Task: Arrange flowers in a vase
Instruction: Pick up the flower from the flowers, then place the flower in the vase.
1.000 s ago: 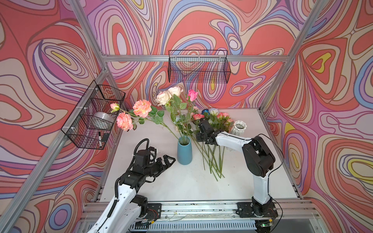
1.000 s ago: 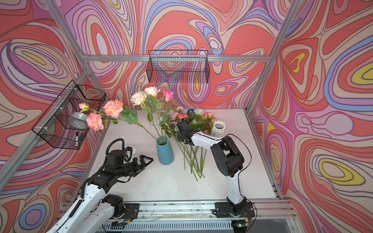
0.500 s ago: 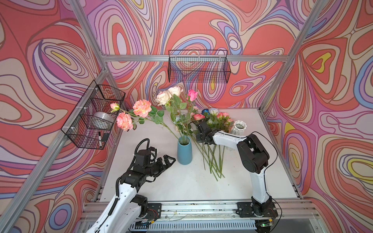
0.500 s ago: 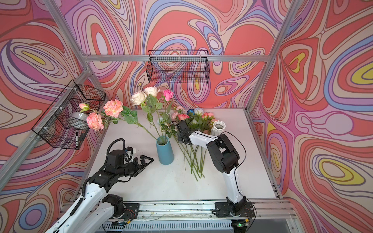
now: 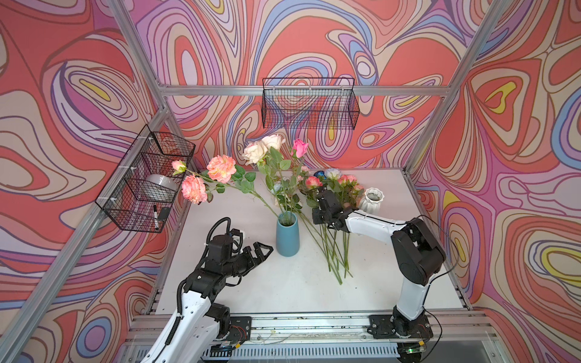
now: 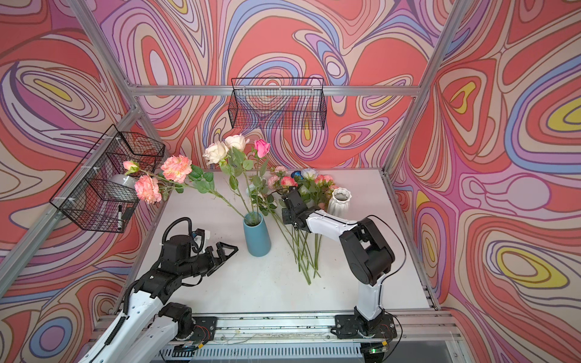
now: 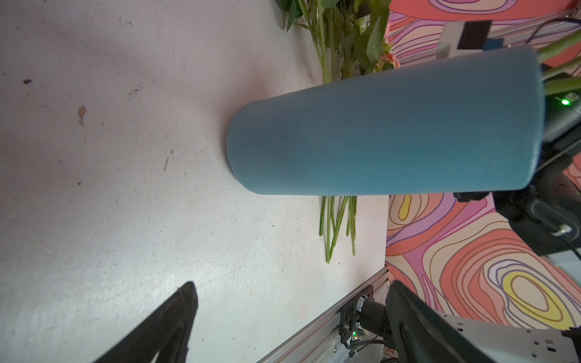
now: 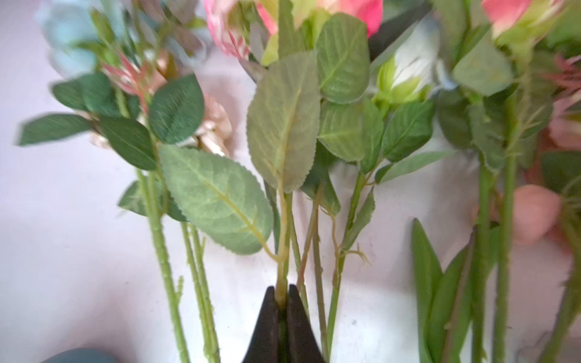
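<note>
Arranging is looking about half done: several flowers are standing in the blue vase mid-table, loose stems are lying at its three o'clock, the right end effector is pinching one stem, and the left end effector is hovering spread at eight o'clock.

The stem pinched between the right gripper's fingers looked like smooth, waxy plastic, and the leaves just beyond them like matt, veined cloth with serrated edges. The fingers themselves were matt black plastic. Ahead of the left gripper's fingers, the blue vase had a smooth, matt finish; the white table under them was matt, scuffed and speckled. The white vase near the right fingers looked like ribbed ceramic.
</note>
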Tool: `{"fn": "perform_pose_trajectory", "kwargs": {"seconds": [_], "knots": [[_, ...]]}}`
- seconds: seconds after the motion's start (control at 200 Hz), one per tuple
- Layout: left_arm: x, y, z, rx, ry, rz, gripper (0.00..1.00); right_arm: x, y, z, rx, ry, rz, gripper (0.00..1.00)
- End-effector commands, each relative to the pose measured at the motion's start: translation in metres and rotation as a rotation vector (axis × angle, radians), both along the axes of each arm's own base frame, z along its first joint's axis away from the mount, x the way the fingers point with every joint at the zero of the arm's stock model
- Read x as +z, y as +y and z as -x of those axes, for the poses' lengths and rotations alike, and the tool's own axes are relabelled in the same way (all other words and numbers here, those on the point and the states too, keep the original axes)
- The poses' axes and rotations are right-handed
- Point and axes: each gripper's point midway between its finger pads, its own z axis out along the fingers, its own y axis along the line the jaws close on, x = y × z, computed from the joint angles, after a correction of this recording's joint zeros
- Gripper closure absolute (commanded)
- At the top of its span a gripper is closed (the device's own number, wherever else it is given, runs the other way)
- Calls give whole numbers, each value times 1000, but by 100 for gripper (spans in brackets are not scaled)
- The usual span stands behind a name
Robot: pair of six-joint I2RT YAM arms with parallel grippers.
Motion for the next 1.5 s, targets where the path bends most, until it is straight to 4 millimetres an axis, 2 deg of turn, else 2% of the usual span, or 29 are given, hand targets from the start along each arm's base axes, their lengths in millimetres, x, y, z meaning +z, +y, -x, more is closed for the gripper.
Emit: {"fn": "perform_pose_trajectory", "kwargs": {"seconds": [0.0, 0.165, 0.195, 0.275, 0.436, 0.556, 0.661, 0.756, 0.876, 0.981, 1.156, 1.242, 1.312, 1.407, 1.497], "knots": [[16, -1, 0, -2, -23, 18, 5, 45, -2, 1, -15, -117, -108, 100], [16, 0, 5, -8, -19, 17, 5, 82, -10, 19, -14, -201, -204, 100], [31, -1, 2, -7, -55, 23, 5, 89, -12, 23, -14, -222, -218, 100], [37, -2, 4, -17, -71, 34, 5, 108, -18, 32, -17, -267, -252, 100], [51, -5, 12, -51, -111, 56, 13, 141, -32, 52, -13, -323, -284, 100], [70, -8, 23, -93, -160, 76, 18, 169, -39, 74, 19, -367, -341, 100], [87, -8, 33, -115, -214, 79, 18, 204, -40, 94, 72, -432, -420, 100], [97, -6, 36, -119, -253, 63, 13, 246, -36, 111, 132, -510, -490, 100], [96, -1, 33, -89, -246, 31, 8, 303, -18, 130, 215, -620, -534, 100], [90, 4, 28, -57, -229, 9, 7, 358, 17, 149, 316, -734, -552, 100], [80, 6, 24, -35, -195, -6, 6, 432, 62, 158, 400, -926, -609, 100], [79, 7, 24, -34, -192, -13, 7, 457, 81, 157, 408, -1017, -612, 100], [78, 7, 25, -33, -190, -14, 6, 469, 92, 151, 403, -1070, -607, 100], [78, 7, 25, -37, -189, -13, 7, 475, 103, 140, 382, -1108, -593, 100], [77, 6, 25, -44, -183, -13, 7, 468, 116, 128, 371, -1127, -566, 100]]}}
